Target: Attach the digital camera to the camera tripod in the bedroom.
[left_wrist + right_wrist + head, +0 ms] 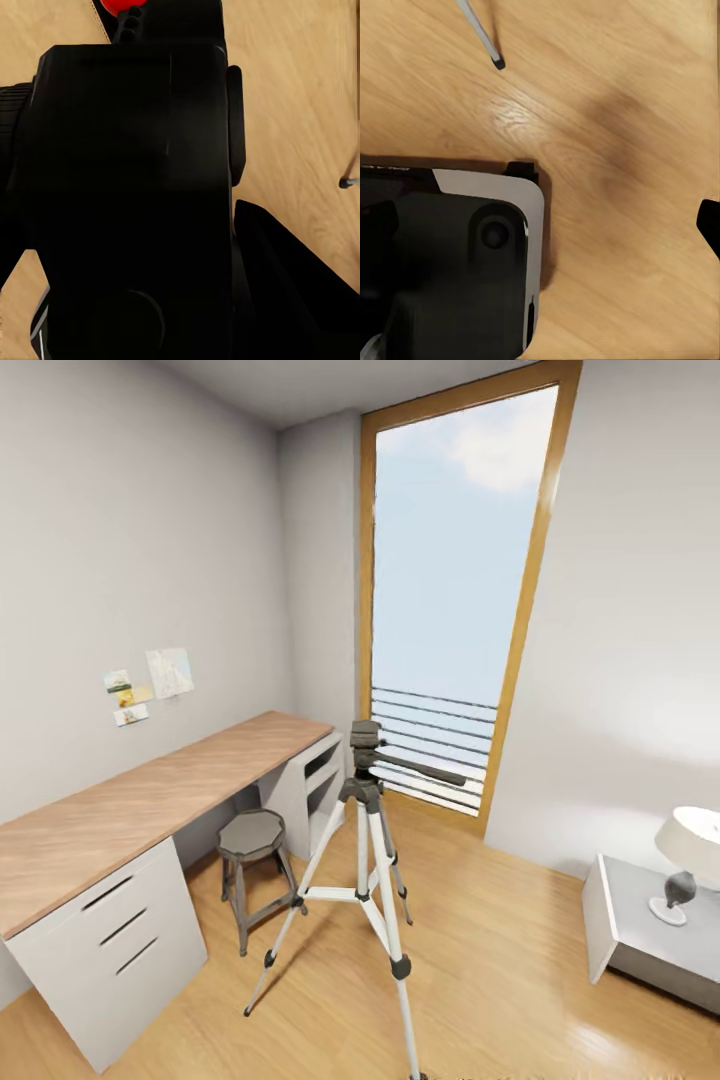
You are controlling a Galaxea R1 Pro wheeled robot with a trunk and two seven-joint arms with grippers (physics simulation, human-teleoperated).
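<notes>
Camera tripod point(365, 830): silver-white legs, black joints, dark grey head, black pan handle toward 3 o'clock; stands on plank floor point(500, 980), centre frame. Digital camera point(127, 195): black body, red dot, against left end effector; grip state indeterminate. Right end effector state indeterminate.

Bright daylight from the window point(450, 590) — soft shadows; floor point(607, 90) glare; wide-angle lean at edges.

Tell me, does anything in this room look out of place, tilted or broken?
Nothing stands out. The tripod stands upright on the wood floor beside the stool, its head bare. The lamp sits upright on its table. The camera shows close up in the left wrist view.
</notes>
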